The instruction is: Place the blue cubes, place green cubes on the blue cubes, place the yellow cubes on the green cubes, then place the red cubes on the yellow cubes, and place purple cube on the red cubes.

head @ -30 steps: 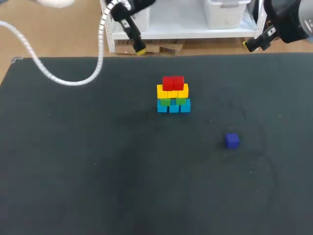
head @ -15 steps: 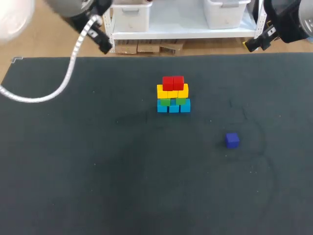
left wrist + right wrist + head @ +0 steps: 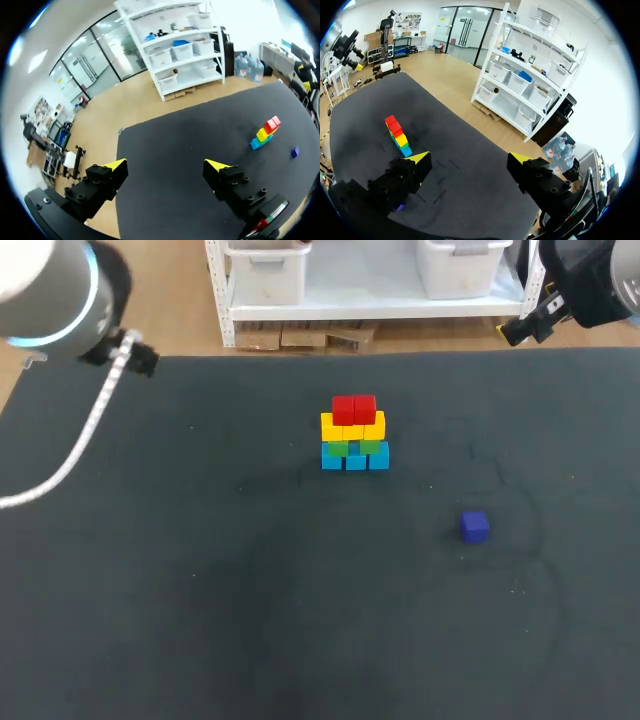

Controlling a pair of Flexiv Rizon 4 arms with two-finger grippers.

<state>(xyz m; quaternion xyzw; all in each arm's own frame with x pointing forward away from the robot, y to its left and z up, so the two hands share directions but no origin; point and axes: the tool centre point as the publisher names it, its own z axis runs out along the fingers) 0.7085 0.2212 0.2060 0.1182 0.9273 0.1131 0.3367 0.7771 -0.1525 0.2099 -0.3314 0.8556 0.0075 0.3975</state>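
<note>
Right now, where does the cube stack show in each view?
Head: cube stack mid-table, toward the far edge.
Left wrist: far ahead of the left gripper, near the purple cube.
Right wrist: off to the left, beyond the right gripper's left finger.
Shared landmark: red cubes on top.

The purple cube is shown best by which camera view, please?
The head view: the purple cube sits alone, unobstructed. The left wrist view shows only a distant speck; in the right wrist view, a finger of the right gripper mostly hides it.
</note>
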